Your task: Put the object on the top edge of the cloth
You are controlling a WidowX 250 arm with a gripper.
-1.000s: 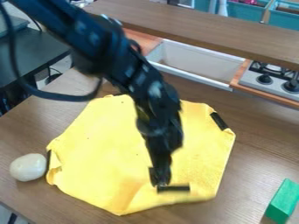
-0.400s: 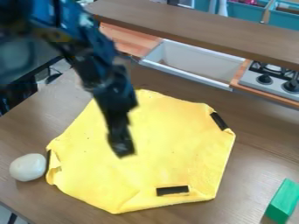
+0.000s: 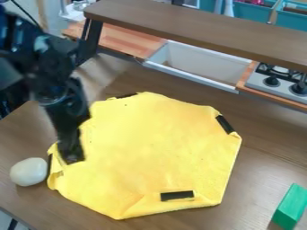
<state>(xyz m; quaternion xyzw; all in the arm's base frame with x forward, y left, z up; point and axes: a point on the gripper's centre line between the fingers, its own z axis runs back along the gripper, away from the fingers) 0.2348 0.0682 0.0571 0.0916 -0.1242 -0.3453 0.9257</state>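
gripper (image 3: pixel 73 158): hangs down over the left part of the yellow cloth (image 3: pixel 150 143), its tip near the cloth's left edge. whether it is open or closed, or touching the fabric, cannot be told.

task items: the pale rounded object (image 3: pixel 28 171) rests on the brown table (image 3: pixel 264 166), just beside the cloth's left corner; contact with the cloth cannot be confirmed. the green block (image 3: pixel 291 207) lies on the table at the lower right, apart from the cloth. which of these two is the object to be placed cannot be determined; both are off the cloth.

cloth condition: spread on the table, somewhat rumpled at the left corner and along the near edge, with a black strip (image 3: pixel 177 196) near that edge and others at its left, far and right edges.

containers: a white basin (image 3: pixel 190 77) is set behind the table area, partly under the raised brown shelf (image 3: pixel 198 29). teal bins (image 3: pixel 241 10) stand beyond the shelf at the upper right; one holds something pink (image 3: pixel 258 2), contents otherwise too small to identify.

fixtures: the stove (image 3: pixel 255 83), with dark knobs, sits right of the basin.
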